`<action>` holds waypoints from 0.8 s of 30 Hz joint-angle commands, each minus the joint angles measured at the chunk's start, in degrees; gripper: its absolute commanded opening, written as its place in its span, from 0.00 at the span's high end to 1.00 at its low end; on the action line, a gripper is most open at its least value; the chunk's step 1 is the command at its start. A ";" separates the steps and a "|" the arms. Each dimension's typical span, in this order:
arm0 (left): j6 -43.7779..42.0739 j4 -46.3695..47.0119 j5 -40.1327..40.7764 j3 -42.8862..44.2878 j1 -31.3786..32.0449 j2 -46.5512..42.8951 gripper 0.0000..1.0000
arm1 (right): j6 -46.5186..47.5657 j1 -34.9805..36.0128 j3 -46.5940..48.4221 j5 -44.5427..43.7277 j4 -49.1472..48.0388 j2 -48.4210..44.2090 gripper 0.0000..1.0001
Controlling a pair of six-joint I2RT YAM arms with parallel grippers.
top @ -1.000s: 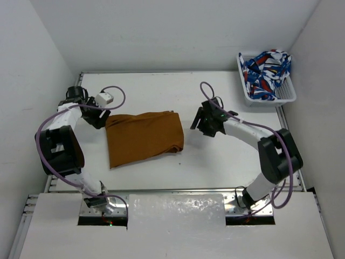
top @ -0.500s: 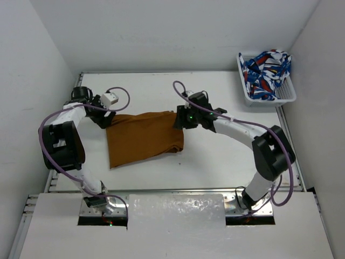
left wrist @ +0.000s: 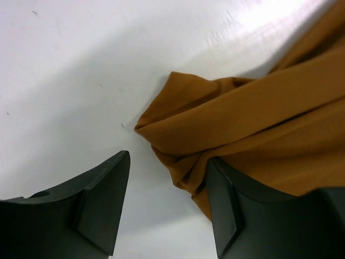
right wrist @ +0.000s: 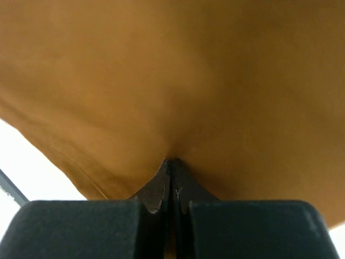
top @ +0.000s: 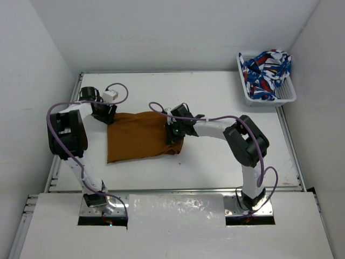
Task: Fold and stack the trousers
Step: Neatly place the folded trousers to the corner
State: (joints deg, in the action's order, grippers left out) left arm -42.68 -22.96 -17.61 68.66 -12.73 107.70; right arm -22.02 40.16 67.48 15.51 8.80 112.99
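Note:
The mustard-brown trousers (top: pixel 139 137) lie folded into a rough rectangle on the white table, left of centre. My left gripper (top: pixel 105 114) is at their far left corner. In the left wrist view it (left wrist: pixel 168 208) stands open, a bunched corner of the trousers (left wrist: pixel 253 124) lying against the inner side of its right finger (left wrist: pixel 226 210) and bare table by the left finger. My right gripper (top: pixel 173 133) sits on the trousers' right edge. In the right wrist view its jaws (right wrist: pixel 172 166) are shut, tips pinched into the cloth (right wrist: pixel 172 70), which dimples there.
A white basket (top: pixel 291 97) at the far right corner holds a blue-red-white patterned cloth (top: pixel 266 69). White walls enclose the table (top: pixel 226 162) at the back and both sides. Cables loop over both arms.
The right arm swung left from beside the trousers onto their right edge and its jaws closed. The left gripper shifted slightly toward the far left corner of the cloth.

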 commanded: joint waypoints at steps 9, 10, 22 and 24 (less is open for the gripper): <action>19.55 9.95 13.64 11.13 -0.45 9.98 0.47 | 9.18 0.36 -3.85 -9.26 6.14 0.13 1.00; 20.78 9.78 14.61 12.01 -0.63 10.51 0.47 | 9.97 0.44 -3.94 -9.62 6.14 -0.31 1.00; 24.57 2.93 11.83 24.76 -4.76 11.49 0.34 | 16.21 1.15 -4.74 -13.48 7.46 -5.85 1.00; 24.57 2.13 9.62 24.50 -4.76 10.17 0.30 | 17.35 1.15 -3.33 -13.22 7.81 -7.16 1.00</action>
State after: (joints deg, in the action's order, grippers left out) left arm -17.91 -23.53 -8.86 90.72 -15.64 120.86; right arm -8.12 41.23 62.85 4.49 12.25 108.84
